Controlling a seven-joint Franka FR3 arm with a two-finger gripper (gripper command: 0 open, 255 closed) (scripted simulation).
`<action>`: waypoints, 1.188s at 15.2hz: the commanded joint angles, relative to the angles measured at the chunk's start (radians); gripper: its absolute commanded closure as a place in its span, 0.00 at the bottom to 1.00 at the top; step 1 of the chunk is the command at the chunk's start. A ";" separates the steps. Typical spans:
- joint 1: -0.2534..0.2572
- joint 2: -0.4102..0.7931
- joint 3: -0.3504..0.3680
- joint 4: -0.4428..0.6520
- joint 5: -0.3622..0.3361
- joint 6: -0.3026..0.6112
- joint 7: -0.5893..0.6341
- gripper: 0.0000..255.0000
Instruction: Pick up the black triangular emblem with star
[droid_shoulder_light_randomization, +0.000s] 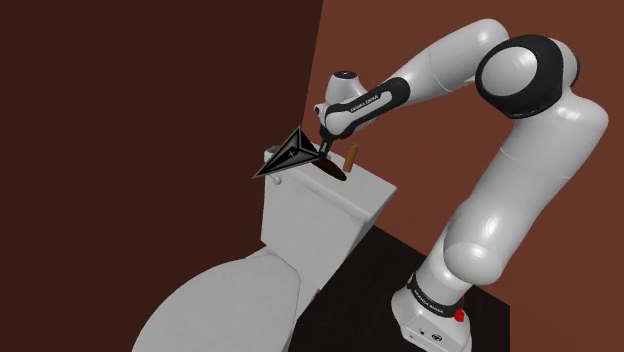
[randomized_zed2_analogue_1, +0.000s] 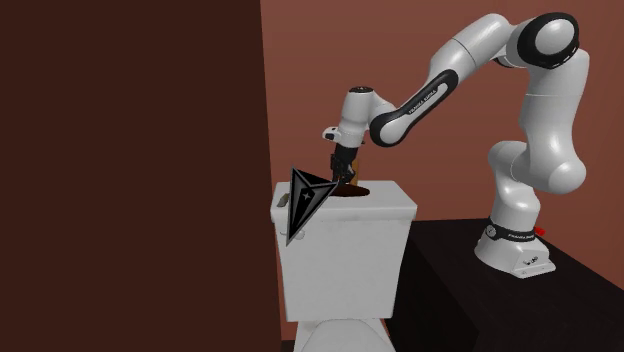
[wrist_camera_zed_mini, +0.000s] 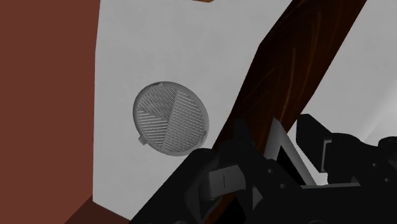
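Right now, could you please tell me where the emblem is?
The emblem stands tilted on edge at the tank's top, at its end toward the shoulder view's left, right beside the claw.

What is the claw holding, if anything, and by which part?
The claw appears to hold the black triangular emblem by the corner nearest it. The rest of the emblem juts out past the edge of the toilet tank.
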 joint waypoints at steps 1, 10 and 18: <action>0.000 0.002 -0.001 -0.001 0.000 0.000 -0.001 1.00; 0.003 -0.047 0.004 0.031 0.000 -0.080 -0.009 1.00; 0.007 -0.101 0.010 0.086 0.004 -0.188 -0.024 1.00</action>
